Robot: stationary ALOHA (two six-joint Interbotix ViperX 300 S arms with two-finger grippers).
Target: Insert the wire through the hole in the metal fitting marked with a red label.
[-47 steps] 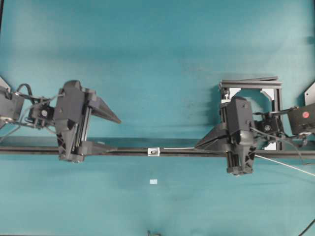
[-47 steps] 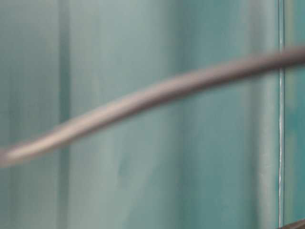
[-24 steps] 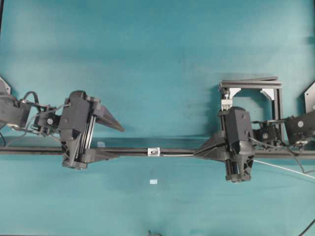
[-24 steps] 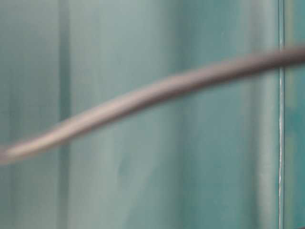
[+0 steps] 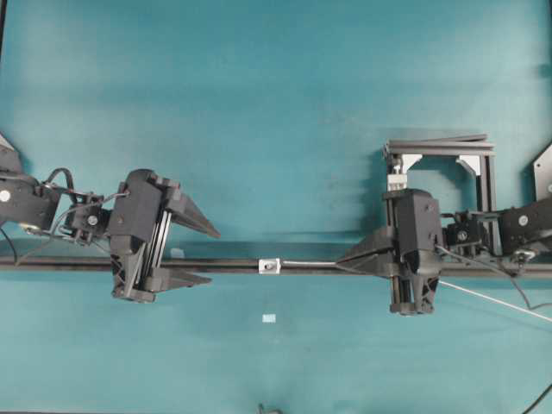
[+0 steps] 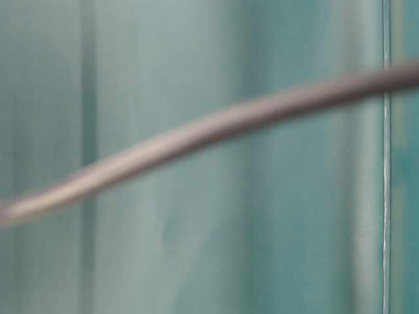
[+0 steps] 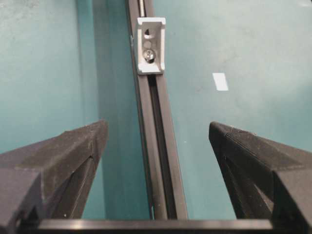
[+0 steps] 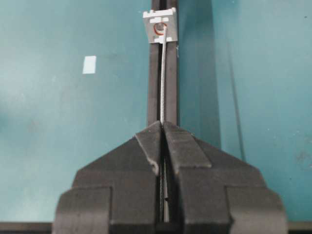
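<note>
Above the rail (image 8: pixel 155 87), right pincer (image 8: pixel 162 127) pinches the wire (image 8: pixel 162 78)

No text, brand, number or sign can be read in any view. The only marking is a thin red ring around the hole (image 8: pixel 159 28) on the face of the metal fitting (image 8: pixel 160 27), seen from the right wrist camera; it carries no lettering. A small pale square (image 5: pixel 269 319) on the tabletop (image 5: pixel 276 86) is blank. The table-level view is too blurred to show any writing.
</note>
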